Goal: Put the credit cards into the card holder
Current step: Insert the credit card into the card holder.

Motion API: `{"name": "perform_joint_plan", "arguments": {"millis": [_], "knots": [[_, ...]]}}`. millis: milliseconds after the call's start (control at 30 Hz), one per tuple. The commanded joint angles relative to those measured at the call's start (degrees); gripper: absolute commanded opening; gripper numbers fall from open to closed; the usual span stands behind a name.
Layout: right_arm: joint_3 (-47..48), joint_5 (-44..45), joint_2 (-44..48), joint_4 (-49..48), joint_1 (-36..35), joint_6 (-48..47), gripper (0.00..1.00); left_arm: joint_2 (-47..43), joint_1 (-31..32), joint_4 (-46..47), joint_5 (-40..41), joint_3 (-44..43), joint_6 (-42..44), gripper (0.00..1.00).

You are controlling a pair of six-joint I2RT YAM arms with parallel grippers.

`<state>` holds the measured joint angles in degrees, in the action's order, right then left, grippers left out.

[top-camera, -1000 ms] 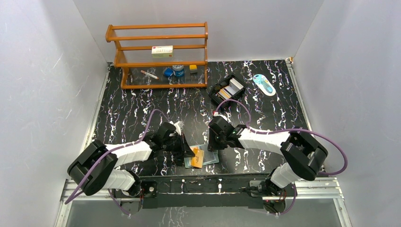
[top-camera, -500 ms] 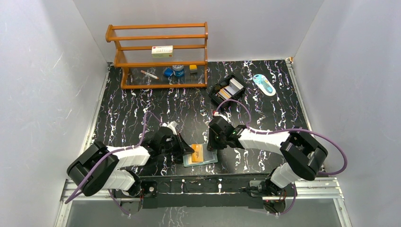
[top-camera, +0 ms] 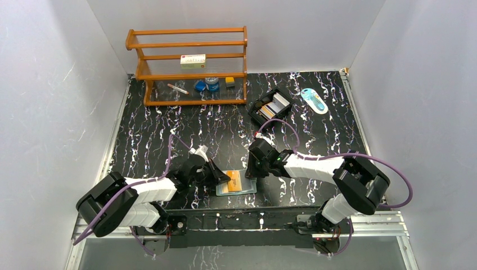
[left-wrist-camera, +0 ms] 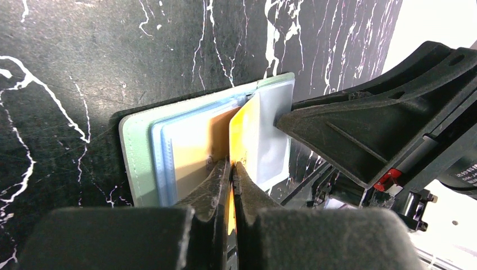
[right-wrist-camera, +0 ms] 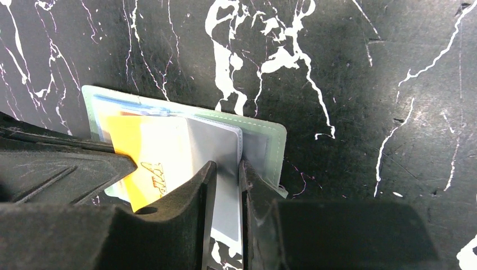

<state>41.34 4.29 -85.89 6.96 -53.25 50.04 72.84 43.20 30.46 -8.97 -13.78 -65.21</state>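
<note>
Left end effector [left-wrist-camera: 230, 169] clenched the orange credit card [left-wrist-camera: 245, 132], edge-on at the open card holder [left-wrist-camera: 130, 160] pocket; right end effector [right-wrist-camera: 228, 171] pinched the holder's clear sleeve [right-wrist-camera: 216, 143] (held raised). Risk: a skewed card could jam and drag the holder.

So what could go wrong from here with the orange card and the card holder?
1. The orange card is pinched by its edge in the left gripper; it may twist and miss the pocket.
2. The right gripper holds only a thin pocket sheet of the card holder; it may slip free.
</note>
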Motion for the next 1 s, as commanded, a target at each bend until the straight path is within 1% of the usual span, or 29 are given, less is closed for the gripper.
{"name": "perform_joint_plan", "arguments": {"millis": [0,167,200,233,300,333,500,567,667,767,967], "knots": [[-2.31,-0.85,-2.25,-1.31,-0.19,1.78,0.29,0.08,1.44,1.23,4.63,0.34,0.18,0.0],[-2.72,-1.27,-2.13,-2.21,-0.18,2.79,0.29,1.3,2.35,1.91,3.1,-0.38,0.01,0.0],[-2.79,-1.44,-1.95,-2.4,-0.19,3.05,0.29,1.46,2.48,1.87,2.51,-0.66,0.0,0.02],[-2.96,-1.51,-1.66,-2.59,-0.2,3.51,0.29,1.61,2.62,1.32,1.85,-0.83,-0.11,0.08],[-2.72,-1.37,-0.68,-2.53,-0.18,3.89,0.32,1.5,2.68,-1.19,1.18,-1.53,-0.23,0.25],[-2.57,-1.4,-0.11,-2.24,-0.14,3.88,0.33,1.21,2.68,-3.86,1.46,-2.11,-0.22,0.3],[-2.32,-0.39,3.31,0.06,0.11,3.05,0.34,-2.08,2.68,-13.57,4.37,-4.15,0.52,0.4],[-3.08,-0.19,4.26,0.19,0.24,2.92,0.34,-2.69,2.72,-19.02,5.47,-6.33,0.98,0.45],[-3.97,-1.01,4.52,-0.29,0.26,2.71,0.33,-2.87,2.68,-24.97,6.7,-9.26,2.19,0.49],[-4.75,-1.88,4.21,-1.35,0.34,2.78,0.32,-3.51,2.68,-27.92,7.52,-10.16,2.35,0.51],[-5.16,-2.58,3.89,-2.2,0.26,2.87,0.31,-2.17,2.68,-27.76,5.65,-10.49,2.33,0.49]]}}
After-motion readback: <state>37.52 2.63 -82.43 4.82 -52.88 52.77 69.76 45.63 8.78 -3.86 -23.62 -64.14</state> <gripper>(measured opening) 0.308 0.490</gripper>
